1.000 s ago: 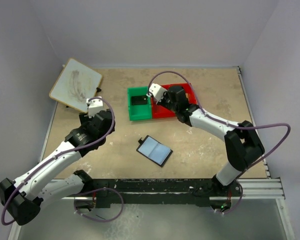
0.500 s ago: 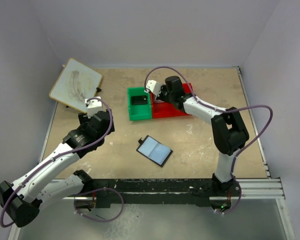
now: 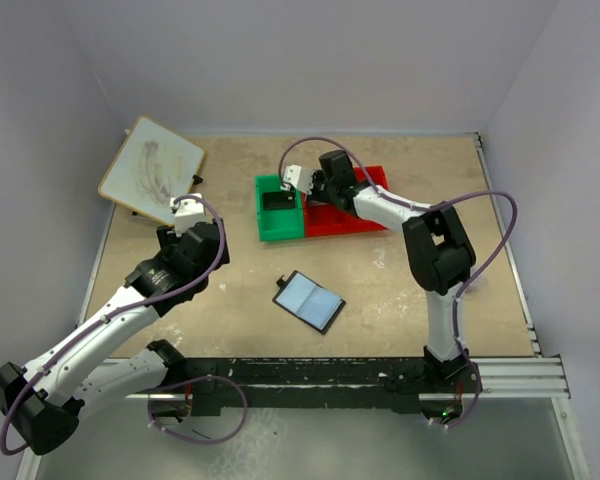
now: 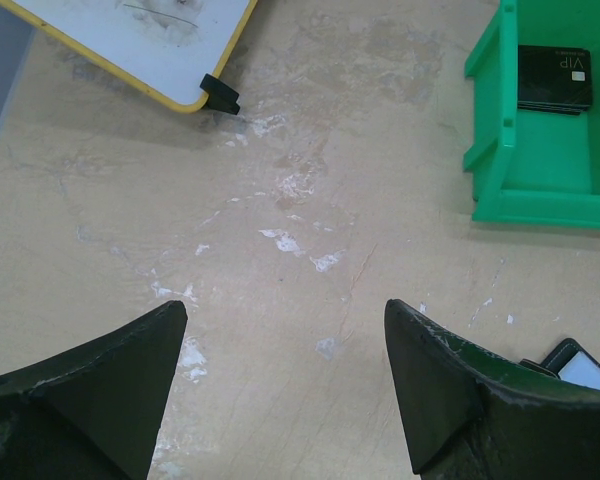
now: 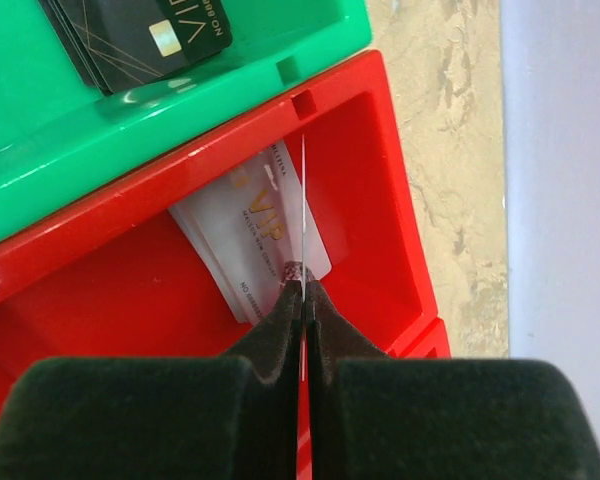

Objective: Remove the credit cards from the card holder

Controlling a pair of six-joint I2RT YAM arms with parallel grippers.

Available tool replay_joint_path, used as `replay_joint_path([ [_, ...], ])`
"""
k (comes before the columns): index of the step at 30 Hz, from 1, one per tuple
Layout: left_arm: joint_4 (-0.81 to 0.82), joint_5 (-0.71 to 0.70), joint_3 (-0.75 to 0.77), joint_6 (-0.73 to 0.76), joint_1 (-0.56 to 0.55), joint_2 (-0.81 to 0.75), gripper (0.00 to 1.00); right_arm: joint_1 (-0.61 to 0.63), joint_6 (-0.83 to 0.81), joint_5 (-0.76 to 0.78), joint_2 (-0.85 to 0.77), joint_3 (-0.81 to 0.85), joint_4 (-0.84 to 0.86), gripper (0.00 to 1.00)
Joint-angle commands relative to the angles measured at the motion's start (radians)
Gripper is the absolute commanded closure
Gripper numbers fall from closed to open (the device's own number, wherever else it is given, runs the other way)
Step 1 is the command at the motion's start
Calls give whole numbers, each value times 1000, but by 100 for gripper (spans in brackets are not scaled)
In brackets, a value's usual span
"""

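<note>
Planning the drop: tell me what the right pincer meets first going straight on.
Most likely the pale cards lying in the red bin; the thin card pinched edge-on in the right pincer would touch them first, though depth is unclear.

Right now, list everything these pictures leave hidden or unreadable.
Held card, right wrist view: edge-on in the shut right gripper, so its face is unseen.
Card holder, top view: too small to tell whether its pockets hold cards.
Black cards in the green bin, right wrist view: cut off by the top edge; count unclear.
Red bin, top view: partly covered by the right arm.
</note>
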Motion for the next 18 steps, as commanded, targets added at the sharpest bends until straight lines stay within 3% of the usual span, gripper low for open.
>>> replay_joint_path([
  [1, 8, 0, 36, 26, 4, -17, 22, -5, -39, 41, 12, 41, 31, 100],
  [13, 8, 3, 36, 27, 4, 0, 21, -2, -57, 92, 50, 41, 29, 89],
  [18, 10, 10, 37, 31, 5, 9, 21, -2, -52, 10, 61, 73, -64, 82],
])
